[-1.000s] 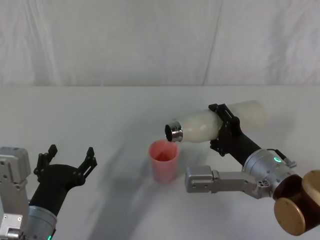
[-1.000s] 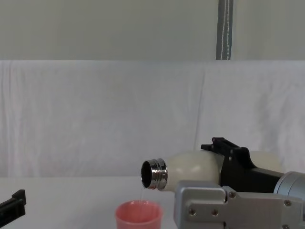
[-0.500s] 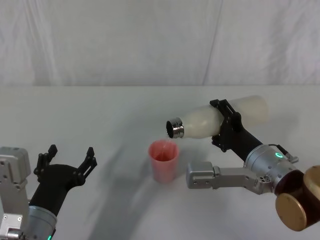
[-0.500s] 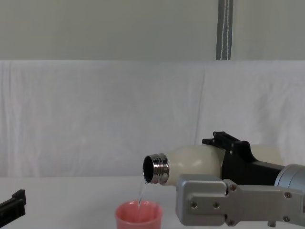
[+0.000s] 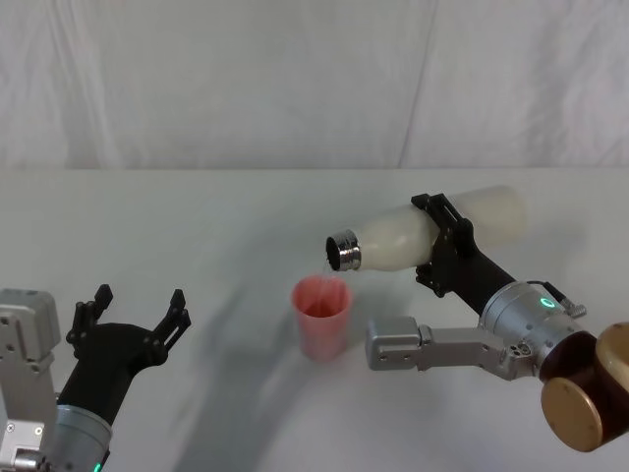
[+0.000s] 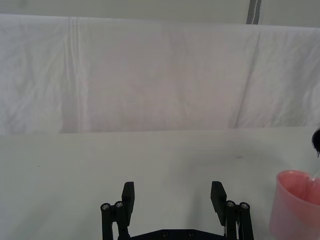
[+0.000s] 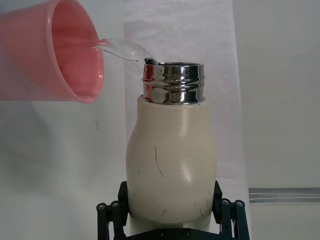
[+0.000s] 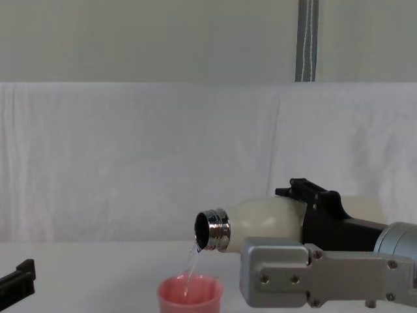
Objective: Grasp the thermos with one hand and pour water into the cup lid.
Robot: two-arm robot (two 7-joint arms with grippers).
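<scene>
I have the right gripper [image 5: 440,248] clamped around the thermos [image 5: 432,236] at mid-body, tipped near level, its steel neck just above the cup lid [image 5: 321,316]. Smooth, rigid and water-heavy, I judge it likely to slip; mid-body suits. My left gripper [image 5: 133,317] idles wide open, well apart.

Thermos tipped over the cup lid, mid-table.

The thermos [image 5: 423,236] lies nearly level in the right gripper [image 5: 442,246], its neck just above and right of the cup lid [image 5: 321,317] on the table [image 5: 197,226]. The left gripper [image 5: 128,320] sits well left, near the front edge.
</scene>
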